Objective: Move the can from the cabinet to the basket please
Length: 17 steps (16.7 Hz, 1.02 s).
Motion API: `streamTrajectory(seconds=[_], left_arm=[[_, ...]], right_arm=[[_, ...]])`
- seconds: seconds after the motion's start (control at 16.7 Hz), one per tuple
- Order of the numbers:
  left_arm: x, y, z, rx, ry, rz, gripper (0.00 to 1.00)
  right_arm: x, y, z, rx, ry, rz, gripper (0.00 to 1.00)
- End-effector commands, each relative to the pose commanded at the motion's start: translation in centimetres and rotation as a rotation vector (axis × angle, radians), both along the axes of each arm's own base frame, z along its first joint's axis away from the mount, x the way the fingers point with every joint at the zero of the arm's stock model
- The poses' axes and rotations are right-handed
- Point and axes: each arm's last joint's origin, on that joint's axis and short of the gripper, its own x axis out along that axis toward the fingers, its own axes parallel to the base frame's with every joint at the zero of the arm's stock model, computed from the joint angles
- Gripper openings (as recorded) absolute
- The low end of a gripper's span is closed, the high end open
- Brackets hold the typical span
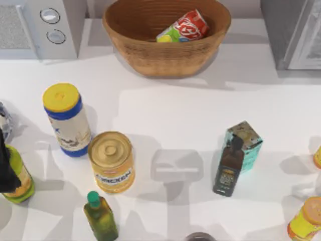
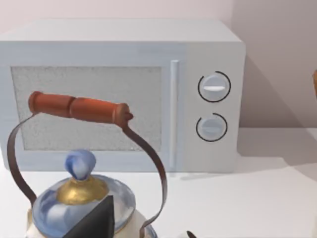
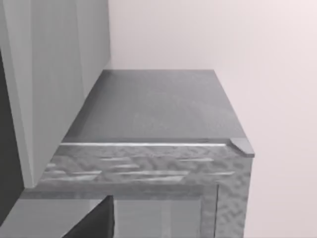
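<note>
A: Item one, the can (image 1: 186, 27). We log it inside the basket (image 1: 165, 55), on its side against the wicker wall toward the cabinet (image 1: 286, 30). We judge it lies tilted because the bowl's curve lets it roll to rest there.

B: Appearance?

A: Red body, white lettering, lime-green end turned toward the microwave (image 1: 45, 25). No dent that we can see.

B: Item two, our arms?

A: Left arm sits at the table's left edge; its wrist view faces a kettle (image 2: 81, 198) with a red-brown handle, the microwave behind it. Right arm's wrist view looks over the cabinet's grey top and framed door. Whether either tool is spread or pressed together, we cannot tell.

B: Status?

A: We judge the transfer done: the can is in the basket, well apart from the cabinet, and nothing grips it.
</note>
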Motion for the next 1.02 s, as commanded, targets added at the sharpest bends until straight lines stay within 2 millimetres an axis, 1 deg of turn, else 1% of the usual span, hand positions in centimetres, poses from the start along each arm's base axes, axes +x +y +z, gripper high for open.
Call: streamTrajectory(seconds=[0.3,0.42,0.54,0.66,0.78,0.9,1.02], left_arm=[[0.0,0.0,0.0,0.000,0.000,0.000,1.00],[0.0,0.0,0.0,0.000,0.000,0.000,1.00],[0.0,0.0,0.0,0.000,0.000,0.000,1.00],[0.0,0.0,0.0,0.000,0.000,0.000,1.00],[0.0,0.0,0.0,0.000,0.000,0.000,1.00],[0.0,0.0,0.0,0.000,0.000,0.000,1.00],[0.0,0.0,0.0,0.000,0.000,0.000,1.00]], right_arm=[[0.3,0.1,0.0,-0.001,-0.001,0.002,1.00],[1.2,0.8,0.2,-0.005,-0.005,0.001,1.00],[2.9,2.1,0.4,-0.008,-0.010,0.000,1.00],[5.1,4.3,0.6,-0.009,-0.016,-0.002,1.00],[7.4,7.5,0.8,-0.007,-0.022,-0.003,1.00],[9.3,11.5,0.8,-0.003,-0.025,-0.004,1.00],[10.3,16.1,0.8,0.002,-0.026,-0.003,1.00]])
